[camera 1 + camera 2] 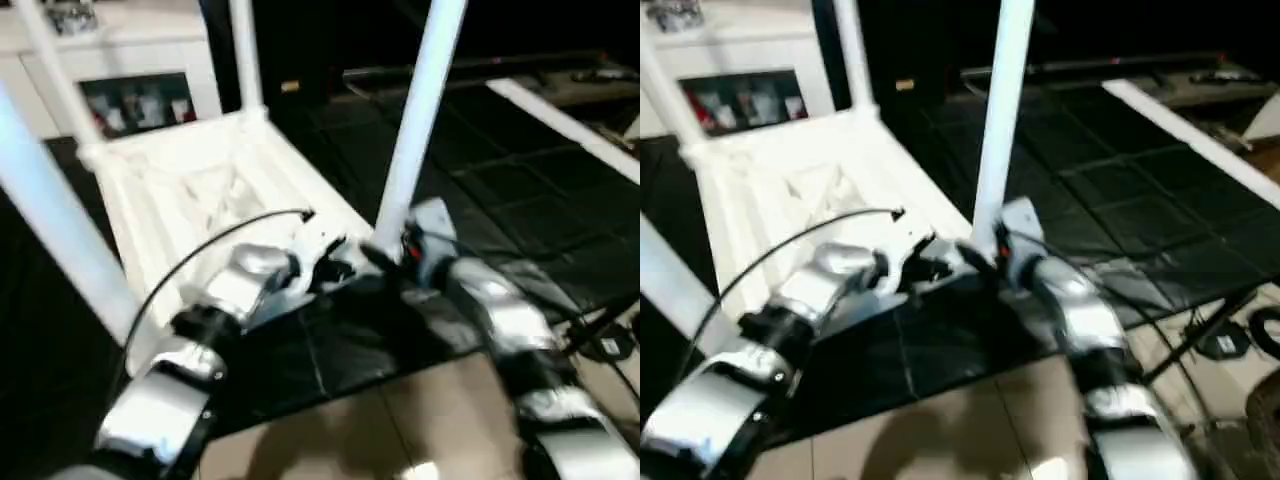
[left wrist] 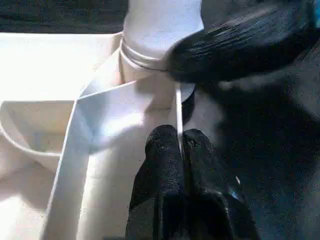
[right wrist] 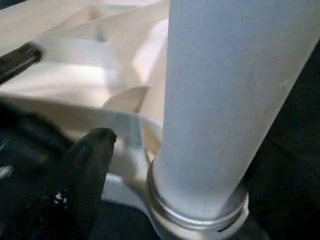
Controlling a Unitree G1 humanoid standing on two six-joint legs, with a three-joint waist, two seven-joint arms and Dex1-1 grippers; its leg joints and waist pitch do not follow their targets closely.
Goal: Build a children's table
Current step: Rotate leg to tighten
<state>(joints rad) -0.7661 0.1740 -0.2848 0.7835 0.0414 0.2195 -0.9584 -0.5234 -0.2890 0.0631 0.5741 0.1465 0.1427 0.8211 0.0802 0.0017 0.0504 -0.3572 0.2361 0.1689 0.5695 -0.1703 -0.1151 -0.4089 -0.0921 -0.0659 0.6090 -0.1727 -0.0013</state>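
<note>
In the middle of the frame, my left gripper (image 2: pixel 181 150) pinches the tabletop (image 1: pixel 190 180) rim; my right gripper (image 1: pixel 385 255) looks spread beside a leg (image 1: pixel 420 110).

legs (image 1: pixel 425 110) cut off by top edge, cabinet (image 1: pixel 140 100) contents blurred, tabletop (image 1: pixel 200 190) near corner hidden behind forearms

Upright legs (image 1: pixel 418 120) ringing the tabletop (image 1: pixel 190 190); open black-covered work table rightward.
</note>
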